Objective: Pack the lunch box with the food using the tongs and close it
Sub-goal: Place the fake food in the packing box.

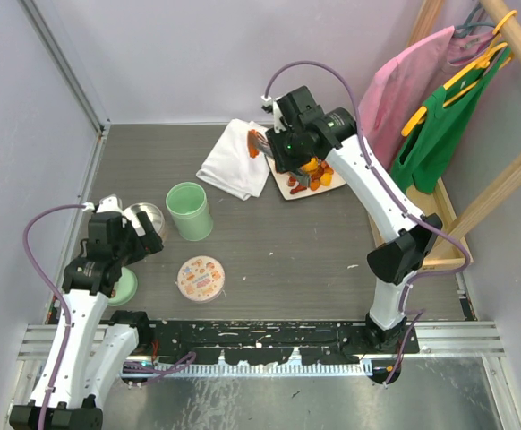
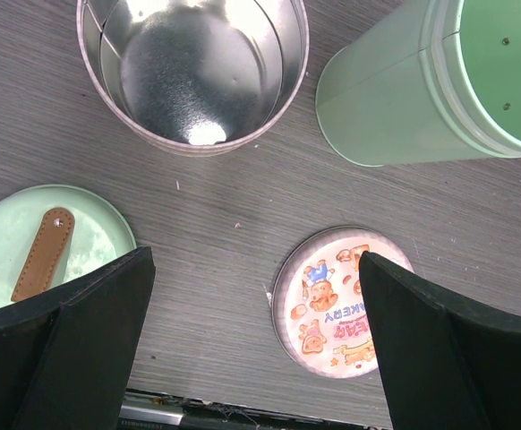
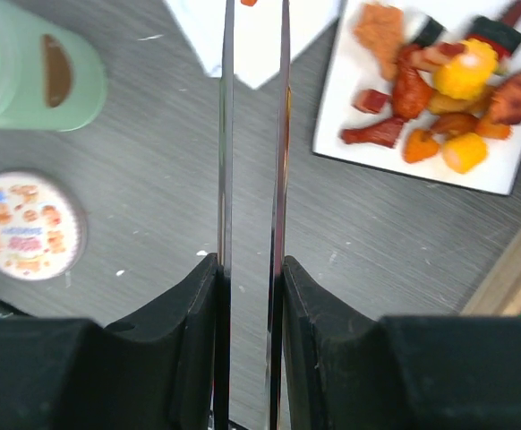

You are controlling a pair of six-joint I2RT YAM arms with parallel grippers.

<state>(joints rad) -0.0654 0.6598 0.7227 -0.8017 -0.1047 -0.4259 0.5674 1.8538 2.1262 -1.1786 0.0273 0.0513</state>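
Grey woodgrain tabletop (image 1: 314,251). Right gripper (image 3: 250,264) clamps slim polished-steel tongs (image 3: 226,134); lumpy orange-red food (image 3: 439,90) ahead-right on square white plate (image 3: 337,103). Left gripper (image 2: 253,260) spread wide, round steel tin (image 2: 198,72) ahead.

The only print that can be read stands on the round lid (image 2: 332,309) with cartoon bears, lying on the tabletop. In the left wrist view its letters are upside down: "KERY" and, under it, "EAR". One of the left fingers (image 2: 448,358) covers the start of both words. In the other views the print is too small to read.
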